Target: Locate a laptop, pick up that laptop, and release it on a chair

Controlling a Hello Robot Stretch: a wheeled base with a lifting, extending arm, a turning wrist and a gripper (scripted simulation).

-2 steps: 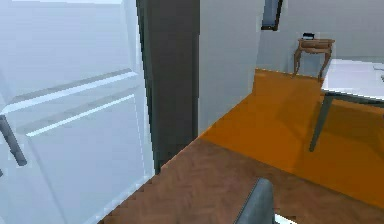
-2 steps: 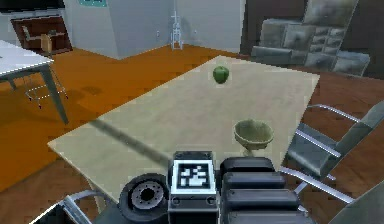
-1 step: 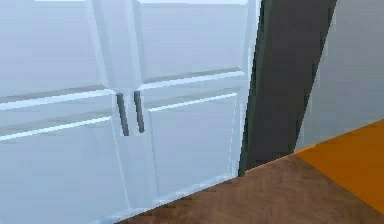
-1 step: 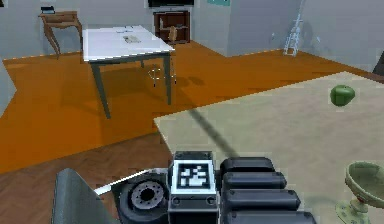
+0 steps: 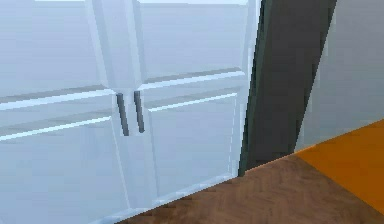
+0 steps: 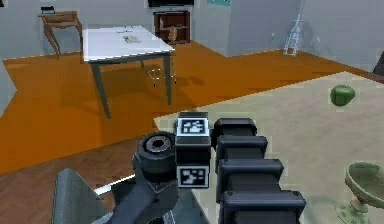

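In the arm side view the dark arm rises from the bottom edge, with its two white marker squares [image 6: 191, 150] at the far end. Left of them sits the gripper [image 6: 150, 172], a round dark body low in the picture. A grey slab-like shape [image 6: 78, 198] lies at the bottom left beside it; I cannot tell what it is. The gripper's far end is hard to make out, so I cannot tell whether it holds anything. A small wooden table [image 6: 60, 25] stands far back at the upper left.
White double doors [image 5: 120, 100] with two grey handles stand close ahead, and a dark door frame [image 5: 285, 80] is at their right. A white table [image 6: 125, 45] stands on orange floor. A beige tabletop bears a green round thing [image 6: 343, 95] and a goblet-like stand [image 6: 365, 185].
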